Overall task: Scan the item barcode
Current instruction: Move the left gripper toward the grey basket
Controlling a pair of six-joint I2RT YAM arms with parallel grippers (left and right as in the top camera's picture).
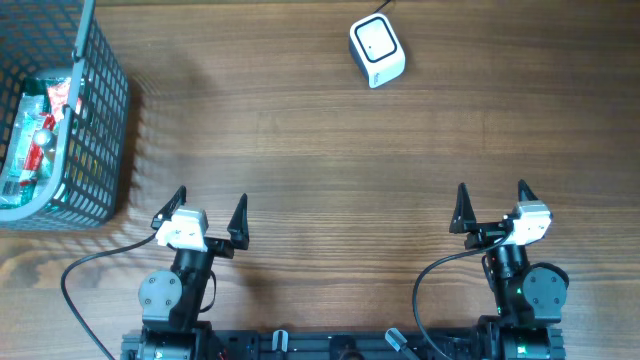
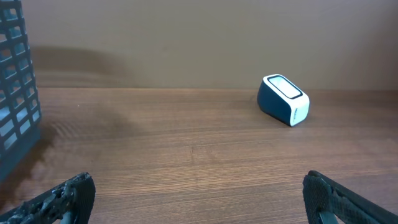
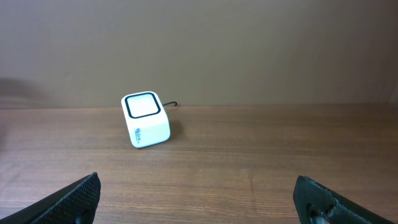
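- Item (image 1: 38,135): packet lying in the basket (image 1: 102,105), far left; probably light and crinkly, so best pinched at an edge.
- Scanner (image 1: 377,50): far centre.
- Left gripper (image 1: 211,200), right gripper (image 1: 492,190): both released, empty.

Overhead looks straight down on the table (image 1: 300,130); both wrist views skim low, sharing the far scanner (image 1: 377,50).

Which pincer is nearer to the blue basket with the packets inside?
Left. The left pincer is open, just right of the blue basket and closer to the robot's base. The right pincer is far across the table.
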